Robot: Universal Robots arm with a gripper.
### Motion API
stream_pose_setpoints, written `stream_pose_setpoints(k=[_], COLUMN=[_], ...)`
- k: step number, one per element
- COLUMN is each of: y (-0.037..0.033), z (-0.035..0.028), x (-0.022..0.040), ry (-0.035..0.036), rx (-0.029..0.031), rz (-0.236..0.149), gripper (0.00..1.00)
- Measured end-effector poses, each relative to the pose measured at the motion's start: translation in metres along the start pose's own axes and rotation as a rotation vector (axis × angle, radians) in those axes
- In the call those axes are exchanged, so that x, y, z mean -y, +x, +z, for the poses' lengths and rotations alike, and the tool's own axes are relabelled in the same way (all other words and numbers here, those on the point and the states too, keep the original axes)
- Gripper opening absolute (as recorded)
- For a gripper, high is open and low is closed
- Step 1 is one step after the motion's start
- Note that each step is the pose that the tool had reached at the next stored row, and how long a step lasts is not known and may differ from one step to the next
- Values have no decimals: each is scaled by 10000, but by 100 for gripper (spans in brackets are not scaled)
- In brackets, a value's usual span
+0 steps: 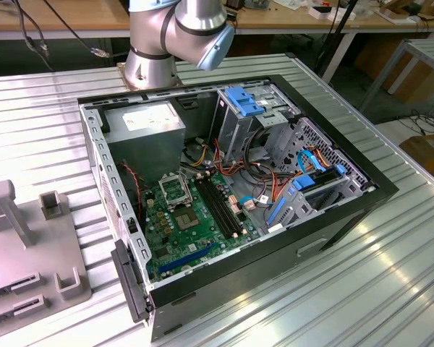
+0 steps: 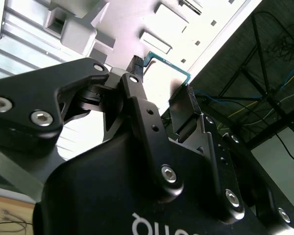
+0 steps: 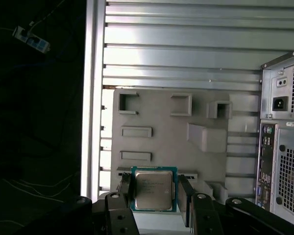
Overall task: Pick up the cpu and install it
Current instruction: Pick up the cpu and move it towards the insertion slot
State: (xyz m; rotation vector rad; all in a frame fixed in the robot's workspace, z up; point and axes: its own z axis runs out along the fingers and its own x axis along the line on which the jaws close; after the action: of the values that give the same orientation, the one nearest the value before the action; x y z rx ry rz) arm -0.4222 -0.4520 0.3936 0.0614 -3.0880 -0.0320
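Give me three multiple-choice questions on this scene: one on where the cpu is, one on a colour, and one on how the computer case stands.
1. Where is the cpu?
A. between the fingers of the gripper
B. seated in the motherboard socket
C. lying flat on the table

2. What colour are the drive-bay latches in the computer case?
A. red
B. blue
C. yellow

3. How does the computer case stand?
A. upright with its side panel on
B. on its side with the open side up
C. upside down on the floor

Answers:
1 A: in the first wrist view the fingers flank and grip the cpu, held up off the grey fixture tray.
2 B: the exterior view shows the latches bright blue.
3 B: the motherboard lies exposed, facing up.
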Motion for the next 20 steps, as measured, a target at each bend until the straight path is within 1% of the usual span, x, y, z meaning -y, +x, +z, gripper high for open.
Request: stream_pose_setpoints(k=[10,13,16,17,20], y=[-9,-18,-52,-80,-128], z=[-56,-68,-70,-72,-74], x=[-1,0,1,2,4], ry=[-2,-3,-4,-5,-6], rx=[-40,-65,-106,-128,-158], rz=[1,0,1,2,3], gripper=[47,47,47,47,47])
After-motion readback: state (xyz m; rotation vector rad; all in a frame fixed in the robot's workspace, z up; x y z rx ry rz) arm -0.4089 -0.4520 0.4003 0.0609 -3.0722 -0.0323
